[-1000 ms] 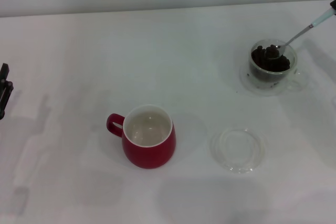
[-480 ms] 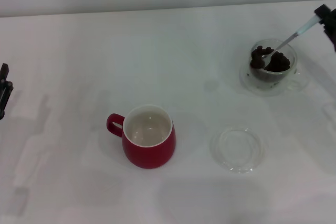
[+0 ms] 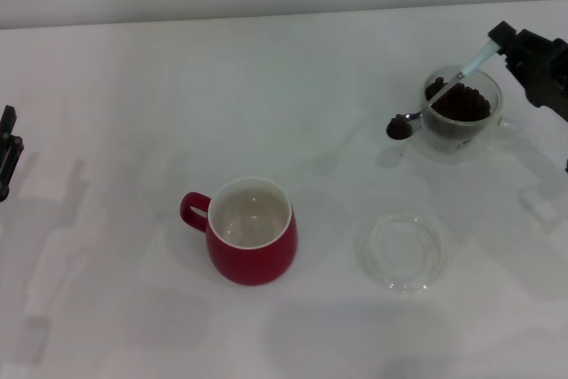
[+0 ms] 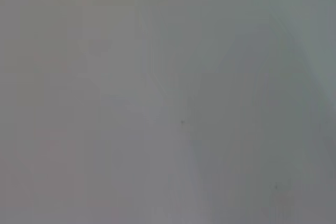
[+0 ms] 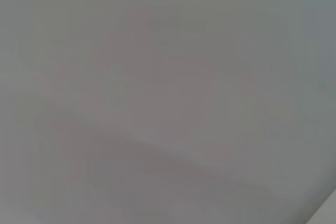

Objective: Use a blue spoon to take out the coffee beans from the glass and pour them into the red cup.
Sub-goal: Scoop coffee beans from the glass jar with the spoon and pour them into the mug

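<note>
In the head view the glass [image 3: 461,114] stands on its clear saucer at the far right, with a heap of coffee beans [image 3: 461,104] inside. My right gripper [image 3: 508,44] is shut on the pale end of the blue spoon [image 3: 441,97]. The spoon slants across the glass, and its bowl, loaded with beans [image 3: 397,130], hangs just past the glass's left rim. The red cup [image 3: 252,230] sits near the table's middle, its white inside showing no beans and its handle pointing left. My left gripper [image 3: 7,150] is parked at the left edge. Both wrist views show only blank grey.
A flat clear round dish [image 3: 400,252] lies on the white table [image 3: 177,86] to the right of the red cup, between it and the glass.
The spoon has come up out of the glass with a load of beans and moved left past its rim. My right arm has come further into view from the right.
</note>
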You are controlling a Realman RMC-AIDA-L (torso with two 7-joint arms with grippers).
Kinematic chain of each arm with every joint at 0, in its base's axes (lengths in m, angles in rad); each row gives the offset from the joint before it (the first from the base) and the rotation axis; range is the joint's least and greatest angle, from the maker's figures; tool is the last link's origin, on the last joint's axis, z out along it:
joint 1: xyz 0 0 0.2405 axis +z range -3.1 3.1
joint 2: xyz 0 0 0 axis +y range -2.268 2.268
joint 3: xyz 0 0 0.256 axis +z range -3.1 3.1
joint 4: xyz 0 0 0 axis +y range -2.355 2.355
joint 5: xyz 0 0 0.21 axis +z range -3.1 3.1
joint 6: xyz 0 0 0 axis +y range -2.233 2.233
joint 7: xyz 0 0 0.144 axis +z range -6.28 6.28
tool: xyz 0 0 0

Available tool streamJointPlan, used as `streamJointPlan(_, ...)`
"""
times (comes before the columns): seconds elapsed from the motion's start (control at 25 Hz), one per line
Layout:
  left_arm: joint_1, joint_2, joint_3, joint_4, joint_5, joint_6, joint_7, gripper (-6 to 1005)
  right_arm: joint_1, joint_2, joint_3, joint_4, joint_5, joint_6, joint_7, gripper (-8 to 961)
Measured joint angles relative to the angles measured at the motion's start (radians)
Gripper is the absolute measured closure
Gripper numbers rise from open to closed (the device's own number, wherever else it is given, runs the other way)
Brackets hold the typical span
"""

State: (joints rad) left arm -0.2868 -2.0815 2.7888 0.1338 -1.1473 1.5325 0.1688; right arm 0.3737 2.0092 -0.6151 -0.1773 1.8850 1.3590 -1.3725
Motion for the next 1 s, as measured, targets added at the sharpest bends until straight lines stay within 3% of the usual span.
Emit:
streamJointPlan(0.48,0.007,-0.003,0.000,0.005,0.000,-0.001,-0.004,318,0.042,0.009,-0.098,0.046,0.005,0.026,-0.019,769)
streamJointPlan(1.0,0.011,-0.005,0.001,0.018,0.007,0.000,-0.006,318,0.144,0.016,-0.140,0.173,0.000,0.087,-0.083,765)
